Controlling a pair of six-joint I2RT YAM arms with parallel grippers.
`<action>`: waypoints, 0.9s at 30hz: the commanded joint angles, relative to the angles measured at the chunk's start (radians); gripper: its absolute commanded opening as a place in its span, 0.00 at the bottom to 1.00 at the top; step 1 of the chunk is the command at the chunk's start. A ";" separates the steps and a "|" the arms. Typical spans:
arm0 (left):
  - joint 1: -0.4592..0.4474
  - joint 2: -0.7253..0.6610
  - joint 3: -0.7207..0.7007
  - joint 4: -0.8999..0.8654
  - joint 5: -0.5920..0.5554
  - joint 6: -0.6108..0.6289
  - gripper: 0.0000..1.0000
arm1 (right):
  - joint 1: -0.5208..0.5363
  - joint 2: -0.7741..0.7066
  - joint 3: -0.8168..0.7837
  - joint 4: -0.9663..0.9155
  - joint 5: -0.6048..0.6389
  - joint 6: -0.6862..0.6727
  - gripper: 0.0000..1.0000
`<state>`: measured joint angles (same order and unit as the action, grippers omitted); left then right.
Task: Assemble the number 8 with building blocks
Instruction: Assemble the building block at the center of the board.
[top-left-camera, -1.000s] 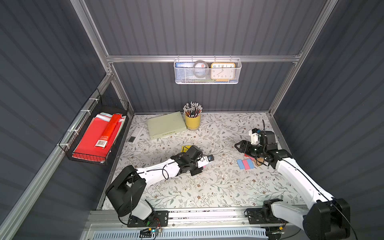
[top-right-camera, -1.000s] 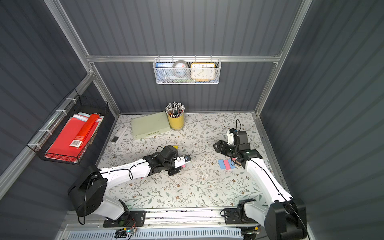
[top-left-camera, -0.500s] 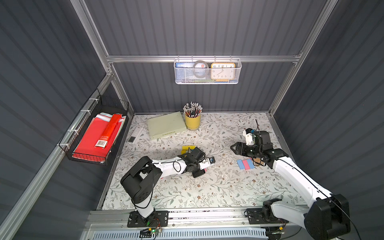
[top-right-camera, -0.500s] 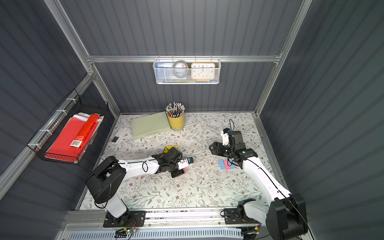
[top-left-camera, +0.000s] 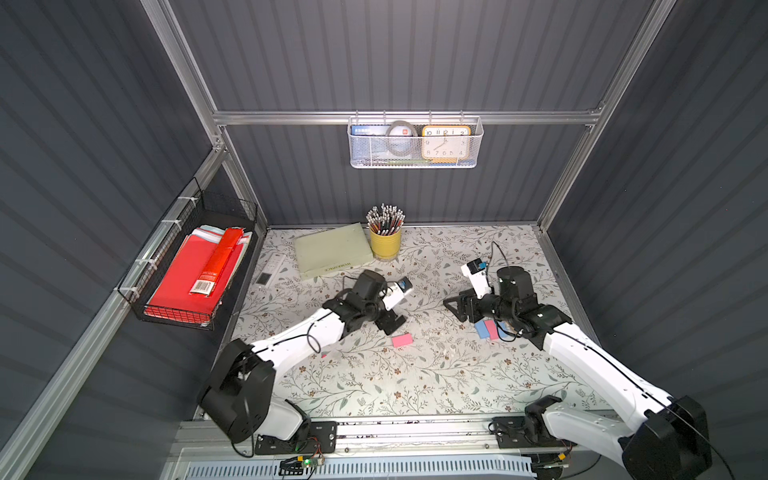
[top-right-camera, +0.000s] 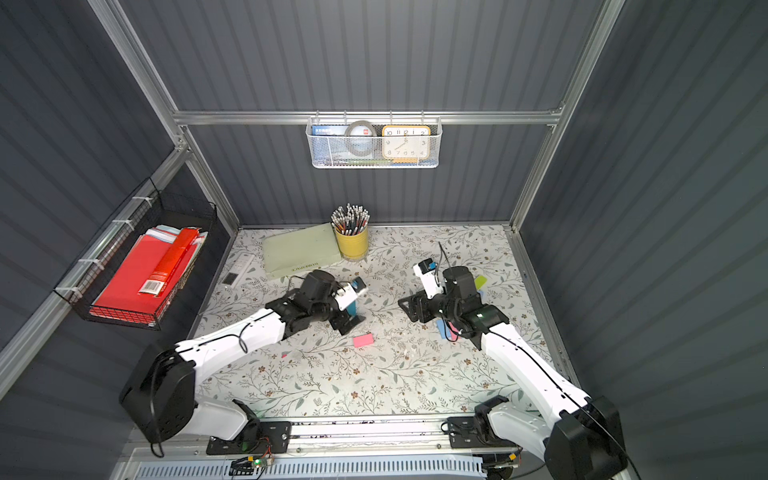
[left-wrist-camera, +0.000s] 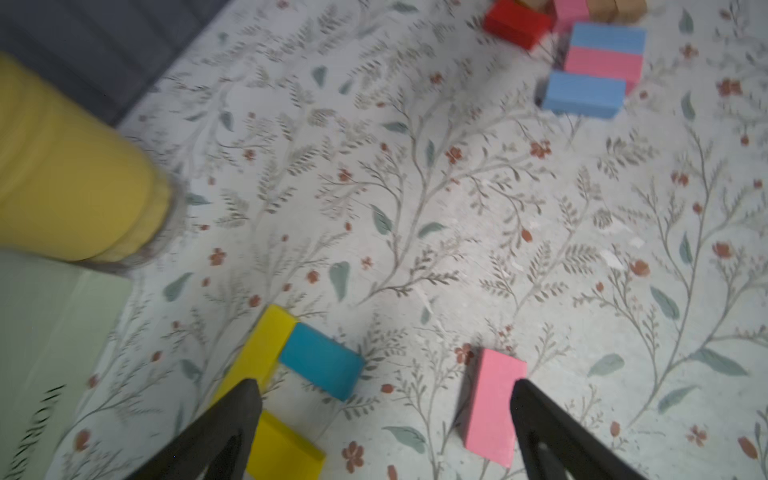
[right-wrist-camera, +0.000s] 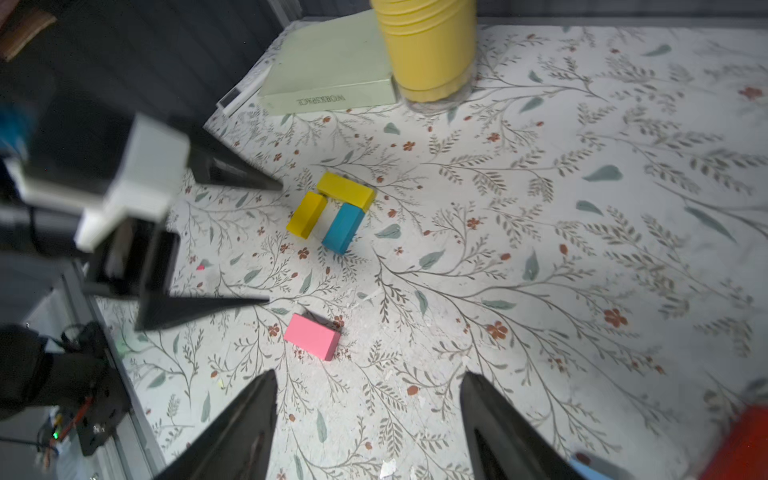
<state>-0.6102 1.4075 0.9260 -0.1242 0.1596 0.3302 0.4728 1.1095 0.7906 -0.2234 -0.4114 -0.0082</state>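
Note:
Two yellow blocks (right-wrist-camera: 345, 190) (right-wrist-camera: 306, 213) and a teal block (right-wrist-camera: 343, 227) lie joined as three sides of a square loop. A pink block (top-left-camera: 402, 340) (right-wrist-camera: 312, 336) lies flat by itself on the mat, nearer the front. My left gripper (left-wrist-camera: 384, 384) (top-left-camera: 397, 309) hovers open above this group, holding nothing. One of its fingers (left-wrist-camera: 540, 424) overlaps the pink block (left-wrist-camera: 494, 407) in the left wrist view. My right gripper (right-wrist-camera: 368, 376) (top-left-camera: 451, 305) is open and empty, right of the pink block. Light blue (top-left-camera: 482, 329), pink (top-left-camera: 491, 328) and red (left-wrist-camera: 515, 23) blocks lie piled under the right arm.
A yellow pencil cup (top-left-camera: 385, 243) and a pale green book (top-left-camera: 332, 251) stand at the back of the floral mat (top-left-camera: 415, 374). A remote (top-left-camera: 270, 268) lies at the left edge. Wire baskets hang on the left wall (top-left-camera: 195, 274) and the back wall (top-left-camera: 415, 143).
My left gripper went from shut to wide open, let the pink block go onto the mat and drew back from it. The right gripper moved left toward the middle.

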 joint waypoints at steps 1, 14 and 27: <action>0.064 -0.065 0.031 0.042 -0.016 -0.117 0.99 | 0.085 0.025 0.009 0.027 -0.053 -0.290 0.78; 0.237 -0.134 -0.050 0.189 -0.241 -0.335 0.99 | 0.380 0.538 0.374 -0.264 0.122 -0.795 0.66; 0.242 -0.238 -0.116 0.230 -0.374 -0.365 0.99 | 0.409 0.658 0.349 -0.213 0.193 -0.883 0.59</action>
<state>-0.3759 1.1851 0.8253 0.0814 -0.1852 -0.0135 0.8700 1.7561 1.1553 -0.4423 -0.2409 -0.8680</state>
